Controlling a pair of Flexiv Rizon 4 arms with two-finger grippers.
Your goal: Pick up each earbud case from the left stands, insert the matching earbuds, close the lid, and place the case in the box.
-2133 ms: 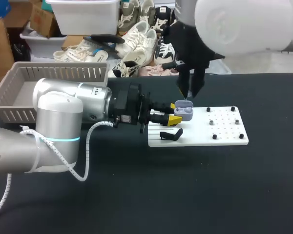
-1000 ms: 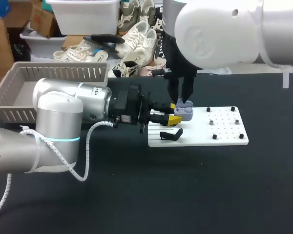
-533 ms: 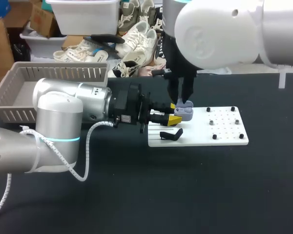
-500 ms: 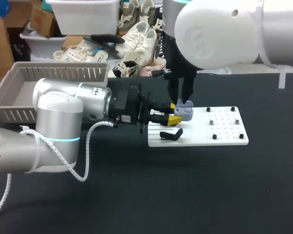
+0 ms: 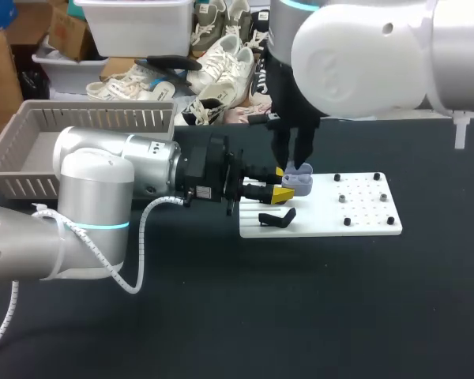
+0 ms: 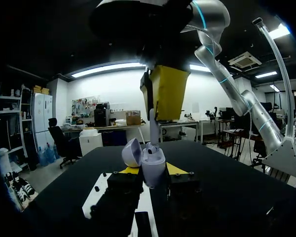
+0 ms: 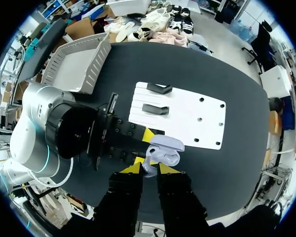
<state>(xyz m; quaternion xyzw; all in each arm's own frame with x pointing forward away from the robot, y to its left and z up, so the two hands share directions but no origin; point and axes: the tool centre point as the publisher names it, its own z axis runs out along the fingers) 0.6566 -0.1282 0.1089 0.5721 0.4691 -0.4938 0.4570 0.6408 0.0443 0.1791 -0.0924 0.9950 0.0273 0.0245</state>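
Earbud case (image 5: 298,183) (image 6: 152,165) (image 7: 164,150), lavender, lid flipped open, upright in the air over the back edge of the white board's left half. Pinched from both sides by the left gripper (image 5: 283,182) (image 6: 153,173), jaws snug against its lower half. Straight above, right gripper (image 5: 292,164) (image 7: 150,169) pointing down, jaws squeezed on a pale earbud (image 6: 153,126), lower end down at the case's open mouth. Pretty tight spot, both sets of yellow tips just beside each other.

Black stands (image 7: 155,109) on the board's left part, near the case; only one showing in the head view, toward the board's front edge. Right half of the board dotted with small black pegs (image 5: 347,222), well apart from the case.

Wide stretch of dark table (image 5: 316,316) showing in front of the board and off to its right. Grey box (image 5: 31,146) way over at the table's far left corner, with the left arm's bulky body (image 5: 118,166) lying between it and the board.
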